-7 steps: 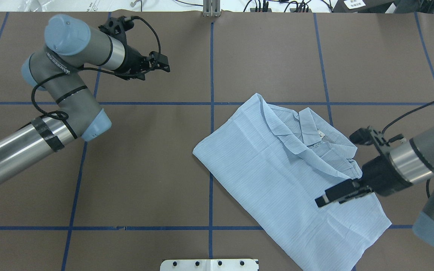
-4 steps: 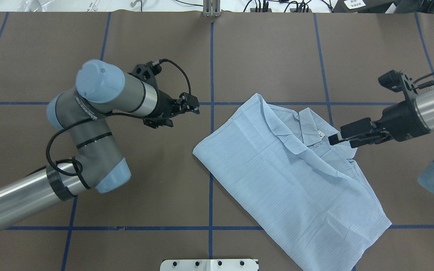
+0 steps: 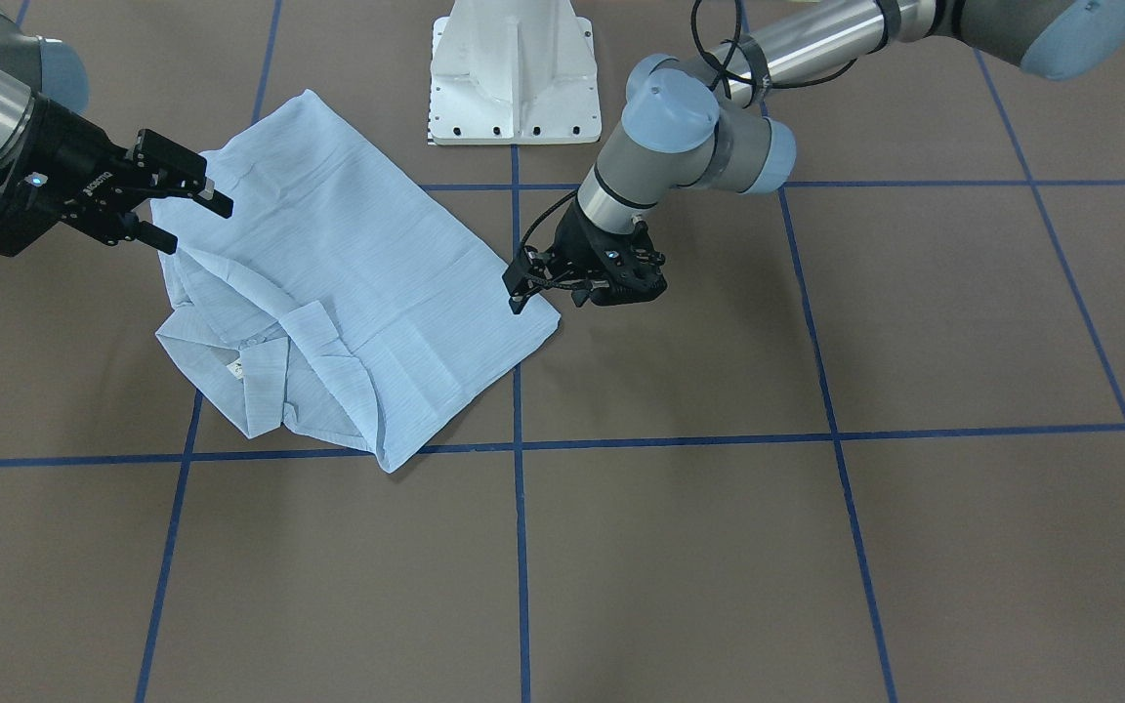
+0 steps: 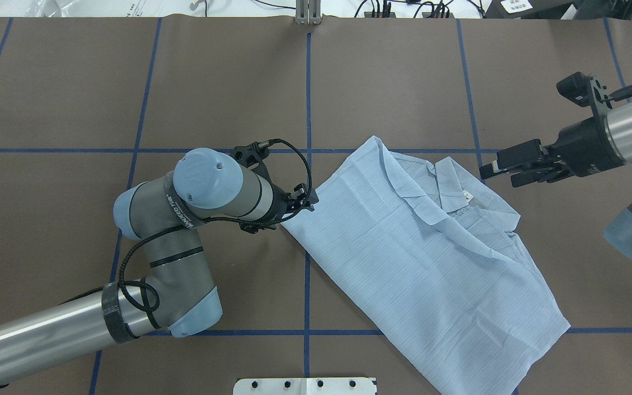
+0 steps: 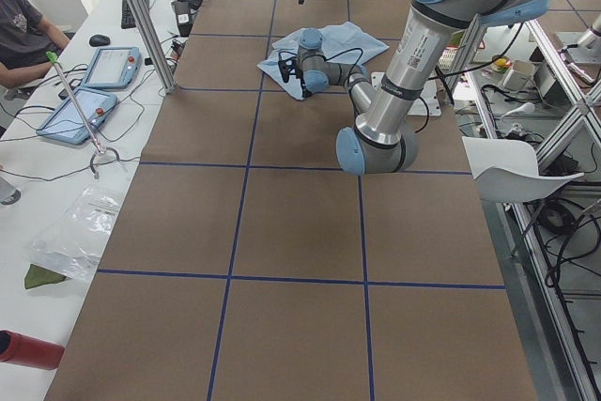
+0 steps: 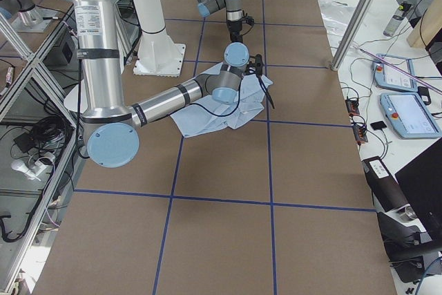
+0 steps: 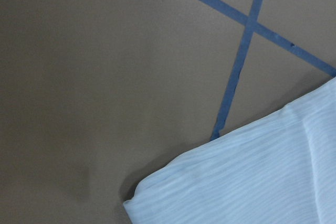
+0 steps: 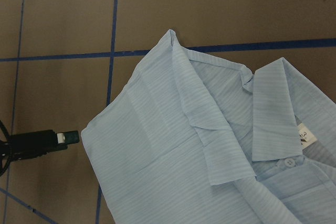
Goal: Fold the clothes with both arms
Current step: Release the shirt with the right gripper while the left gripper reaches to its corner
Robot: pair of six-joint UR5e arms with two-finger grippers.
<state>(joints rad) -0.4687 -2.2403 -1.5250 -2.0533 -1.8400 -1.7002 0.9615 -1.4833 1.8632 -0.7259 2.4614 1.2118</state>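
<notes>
The pale blue striped shirt (image 4: 420,258) lies folded flat on the brown table, right of centre, with its collar and neck label (image 4: 467,195) facing up at the far right. It also shows in the front-facing view (image 3: 348,264). My left gripper (image 4: 311,201) sits low at the shirt's left corner (image 4: 286,220), jaws wide open and holding nothing; it also shows in the front view (image 3: 516,293). My right gripper (image 4: 500,176) is open and empty, hovering just right of the collar, and it shows in the front view (image 3: 199,227). The left wrist view shows the shirt's corner (image 7: 236,182).
The white pedestal base (image 4: 305,385) stands at the table's near edge, close to the shirt's hem. Blue tape lines (image 4: 308,99) grid the brown table. An operator (image 5: 19,25) and tablets (image 5: 103,68) are at a side bench beyond the table.
My left arm swung from the far left down to the shirt's left corner. My right gripper left the shirt's near right part and moved to beside the collar. The shirt has not moved.
</notes>
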